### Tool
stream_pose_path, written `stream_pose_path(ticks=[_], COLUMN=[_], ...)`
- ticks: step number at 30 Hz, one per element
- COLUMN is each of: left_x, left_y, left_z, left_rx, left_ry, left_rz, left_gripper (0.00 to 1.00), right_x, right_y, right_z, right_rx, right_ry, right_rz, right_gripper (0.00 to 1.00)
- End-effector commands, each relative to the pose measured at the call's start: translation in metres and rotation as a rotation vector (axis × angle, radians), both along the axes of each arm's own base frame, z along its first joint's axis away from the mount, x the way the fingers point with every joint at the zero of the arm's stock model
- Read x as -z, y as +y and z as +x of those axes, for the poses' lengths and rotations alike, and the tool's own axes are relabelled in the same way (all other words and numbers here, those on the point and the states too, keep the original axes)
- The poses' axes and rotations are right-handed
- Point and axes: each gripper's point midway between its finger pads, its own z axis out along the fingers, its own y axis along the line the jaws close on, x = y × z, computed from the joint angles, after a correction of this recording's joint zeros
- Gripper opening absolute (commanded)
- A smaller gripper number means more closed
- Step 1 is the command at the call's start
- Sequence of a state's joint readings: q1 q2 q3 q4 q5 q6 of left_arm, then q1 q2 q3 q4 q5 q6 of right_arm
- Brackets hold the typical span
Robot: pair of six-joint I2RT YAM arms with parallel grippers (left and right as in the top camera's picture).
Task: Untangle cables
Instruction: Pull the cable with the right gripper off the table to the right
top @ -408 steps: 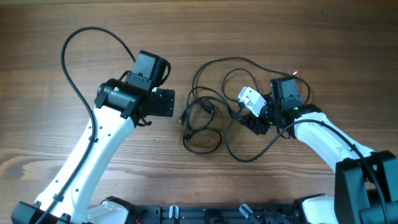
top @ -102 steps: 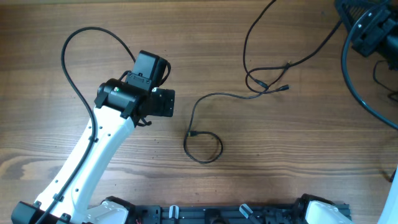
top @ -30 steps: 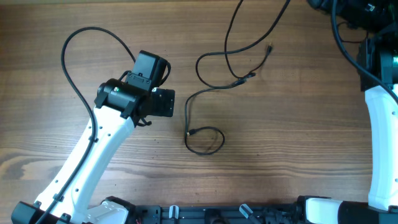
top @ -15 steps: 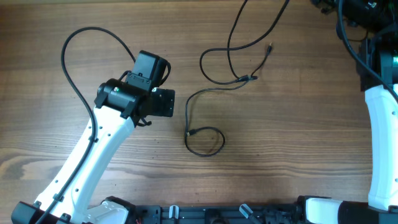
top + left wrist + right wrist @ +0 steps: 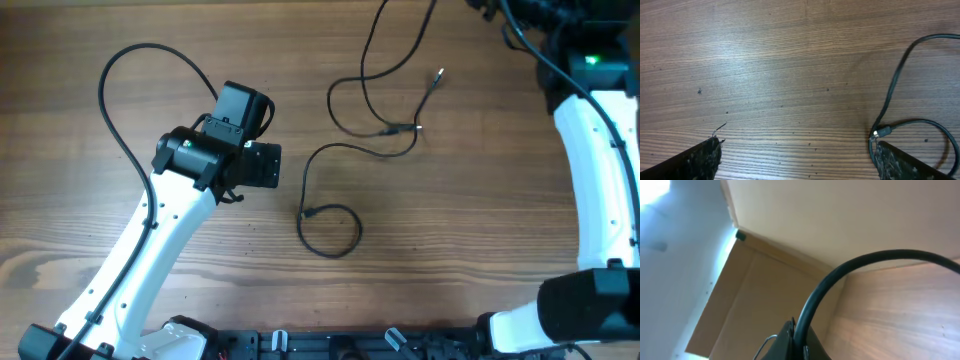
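Thin black cables [image 5: 304, 185] strewn loose at centre of grained wooden table [image 5: 480, 250], one curled in a small loop, its metal-tipped plug [image 5: 882, 132] just beside left gripper [image 5: 797, 147], blunt dark fingers [image 5: 700, 160] spread wide, right gripper [image 5: 492, 8] at far edge, grip impossible to tell.

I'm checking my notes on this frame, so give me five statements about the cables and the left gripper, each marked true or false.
1. The left gripper is open and holds nothing. True.
2. The cables are bunched in one tight knot. False: they lie as loose strands spread over the wooden table.
3. One cable ends in a small loop beside its plug. True.
4. A white adapter sits among the cables. False: only thin black cables show.
5. A metal-tipped plug end lies on bare wood. True.
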State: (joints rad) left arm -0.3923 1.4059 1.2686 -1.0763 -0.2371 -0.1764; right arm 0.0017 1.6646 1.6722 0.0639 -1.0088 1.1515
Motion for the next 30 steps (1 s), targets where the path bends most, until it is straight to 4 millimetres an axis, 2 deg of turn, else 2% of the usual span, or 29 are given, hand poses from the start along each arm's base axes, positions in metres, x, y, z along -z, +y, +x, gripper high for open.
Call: stream_pose_path(ticks=[1, 6, 9, 11, 19, 25, 30], left_x=[-0.004, -0.004, -0.004, -0.004, -0.004, -0.004, -0.004], left_y=[0.001, 0.001, 0.001, 0.001, 0.001, 0.001, 0.001], left_z=[-0.001, -0.001, -0.001, -0.001, -0.001, -0.001, -0.001], left_rx=[0.008, 0.008, 0.008, 0.008, 0.008, 0.008, 0.008], left_ry=[-0.011, -0.011, -0.011, -0.011, -0.011, -0.011, -0.011], left_rz=[-0.002, -0.002, -0.002, -0.002, -0.002, -0.002, -0.002], left_gripper=[1.00, 1.00, 1.00, 1.00, 1.00, 1.00, 1.00], right_x=[-0.026, -0.050, -0.071, -0.077, -0.077, -0.063, -0.060], right_y=[0.013, 0.018, 0.019, 0.019, 0.019, 0.003, -0.013], right_z=[-0.010, -0.020, -0.032, -0.036, -0.042, -0.029, -0.026], right_rx=[-0.028, -0.063, -0.092, -0.101, -0.107, -0.054, -0.015], right_ry=[-0.074, -0.134, -0.229, -0.258, -0.376, -0.356, -0.363], right_rz=[0.031, 0.087, 0.112, 0.118, 0.042, -0.007, -0.047], right_gripper=[0.04, 0.04, 0.04, 0.04, 0.05, 0.05, 0.05])
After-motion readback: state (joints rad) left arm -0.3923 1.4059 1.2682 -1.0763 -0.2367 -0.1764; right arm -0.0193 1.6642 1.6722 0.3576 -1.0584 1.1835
